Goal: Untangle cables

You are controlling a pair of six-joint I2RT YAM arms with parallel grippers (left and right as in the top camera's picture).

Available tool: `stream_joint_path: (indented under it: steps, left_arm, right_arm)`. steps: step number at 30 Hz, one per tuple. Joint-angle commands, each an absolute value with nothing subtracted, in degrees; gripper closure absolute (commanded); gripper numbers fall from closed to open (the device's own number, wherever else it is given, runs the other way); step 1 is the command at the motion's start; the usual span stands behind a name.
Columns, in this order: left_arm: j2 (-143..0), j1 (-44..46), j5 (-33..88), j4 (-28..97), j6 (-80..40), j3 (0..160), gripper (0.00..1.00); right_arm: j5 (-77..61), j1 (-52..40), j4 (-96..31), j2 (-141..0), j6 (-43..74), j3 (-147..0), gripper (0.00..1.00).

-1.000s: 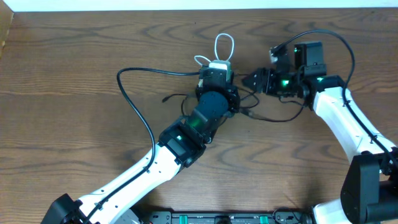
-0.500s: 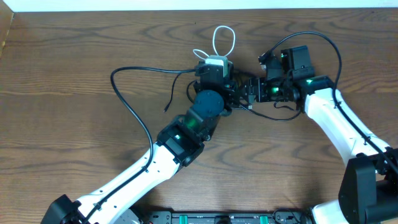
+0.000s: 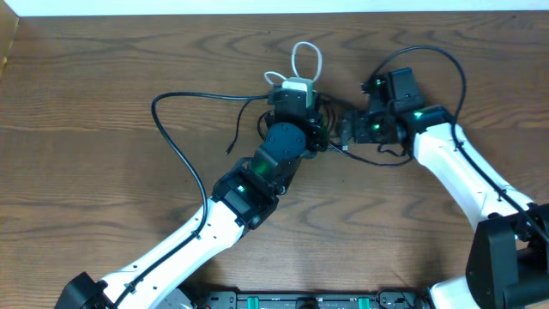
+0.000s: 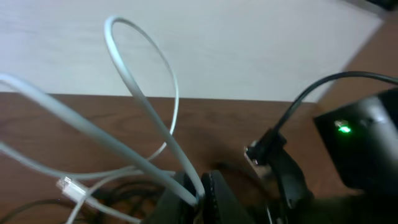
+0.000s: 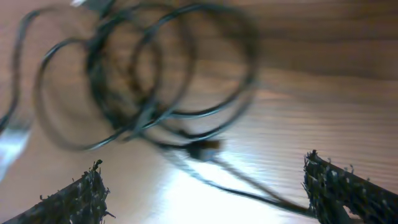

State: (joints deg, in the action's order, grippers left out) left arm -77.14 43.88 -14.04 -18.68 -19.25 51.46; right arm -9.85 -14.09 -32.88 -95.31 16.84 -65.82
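My left gripper is shut on the white cable, which loops up behind it at the far middle of the table. In the left wrist view the white cable is pinched between the closed jaws of the left gripper. The black cables lie tangled just right of it, and one plug end trails to the left. My right gripper is open and empty beside the tangle. In the right wrist view its jaws stand wide apart, with blurred black coils ahead of them.
A thick black arm wire arcs over the table left of the left arm. Another arm wire loops over the right arm. A white wall edge borders the far side of the wooden table.
My right gripper has moved down toward the table. My left gripper has risen slightly, still holding the white cable, and the black plug end moved left.
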Motion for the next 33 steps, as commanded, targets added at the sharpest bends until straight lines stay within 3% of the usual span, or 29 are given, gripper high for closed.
stream_joint_path:
  steps: [1, 9, 19, 25, 31, 32, 33]
  left_arm:
    - [-76.3, 43.7, -6.4, -21.9, -18.7, 51.9, 0.92]
    - [-80.6, 44.9, 1.1, -33.5, -19.1, 51.9, 0.92]
    - [-102.7, 49.9, 1.1, -62.2, -36.5, 57.5, 0.92]
    - [-113.5, 55.9, 6.4, -61.0, -39.1, 67.9, 0.92]
    - [-116.6, 59.7, 4.7, -47.5, -35.9, 70.5, 0.91]
    - [-116.6, 59.8, 4.7, -45.4, -35.6, 70.5, 0.83]
    - [-116.6, 59.8, 4.7, -43.7, -35.6, 70.5, 0.69]
  right_arm:
    - [-5.3, -9.6, -33.7, -92.0, 19.3, -65.6, 0.01]
    - [-7.7, 3.7, -35.4, -79.3, 20.8, -65.6, 0.01]
    - [-8.6, 11.4, -37.6, -60.1, 21.2, -65.6, 0.01]
    - [-8.5, 11.4, -39.3, -56.5, 21.1, -65.6, 0.01]
    - [-8.6, 11.2, -41.1, -56.6, 21.2, -65.6, 0.01]
    - [-9.0, 11.2, -41.3, -56.6, 21.2, -65.6, 0.01]
    - [-9.5, 11.1, -41.3, -56.6, 21.2, -65.6, 0.01]
